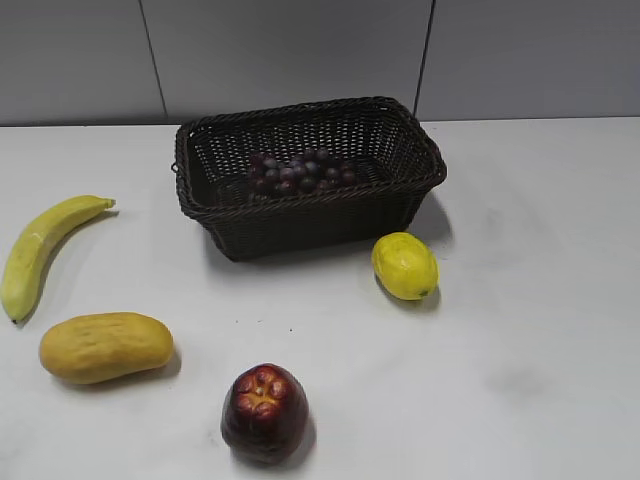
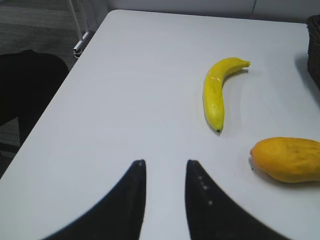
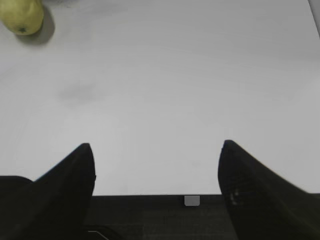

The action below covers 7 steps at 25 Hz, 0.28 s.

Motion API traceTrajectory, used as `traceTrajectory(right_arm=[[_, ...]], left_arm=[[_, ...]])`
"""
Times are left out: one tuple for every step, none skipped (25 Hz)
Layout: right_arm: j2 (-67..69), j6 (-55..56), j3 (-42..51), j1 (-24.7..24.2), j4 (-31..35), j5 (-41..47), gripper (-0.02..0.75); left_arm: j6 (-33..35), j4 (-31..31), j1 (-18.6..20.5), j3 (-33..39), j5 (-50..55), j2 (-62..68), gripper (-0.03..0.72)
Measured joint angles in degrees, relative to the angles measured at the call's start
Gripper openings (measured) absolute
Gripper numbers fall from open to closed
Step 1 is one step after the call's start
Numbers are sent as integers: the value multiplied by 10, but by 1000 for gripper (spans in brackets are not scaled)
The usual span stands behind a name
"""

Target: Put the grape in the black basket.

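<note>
The grape (image 1: 300,172), a bunch of small dark purple-red berries, lies inside the black basket (image 1: 400,190) at the back middle of the white table. Neither gripper shows in the exterior view. In the left wrist view my left gripper (image 2: 165,164) is open and empty above the table's left part, with the basket's edge (image 2: 315,47) at the far right. In the right wrist view my right gripper (image 3: 156,146) is wide open and empty over the table's near edge, far from the basket.
A banana (image 1: 40,250) (image 2: 216,90) lies at the left, a mango (image 1: 105,346) (image 2: 290,159) in front of it. A dark red apple-like fruit (image 1: 264,412) stands at the front middle. A yellow lemon (image 1: 405,266) (image 3: 21,15) lies by the basket's right front corner.
</note>
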Motion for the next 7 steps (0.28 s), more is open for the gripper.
traceTrajectory(right_arm=[[-11, 0, 0, 0, 0, 0, 580], [-21, 0, 0, 0, 0, 0, 579], [-29, 0, 0, 0, 0, 0, 579], [-40, 0, 1, 0, 0, 0, 578], [-50, 0, 1, 0, 0, 0, 578], [-61, 0, 1, 0, 1, 0, 577], [-69, 0, 1, 0, 1, 0, 577]], left_arm=[[0, 0, 0, 0, 0, 0, 217], [0, 0, 0, 0, 0, 0, 217], [0, 0, 0, 0, 0, 0, 217], [0, 0, 0, 0, 0, 0, 217], [0, 0, 0, 0, 0, 0, 217], [0, 0, 0, 0, 0, 0, 217], [0, 0, 0, 0, 0, 0, 217]])
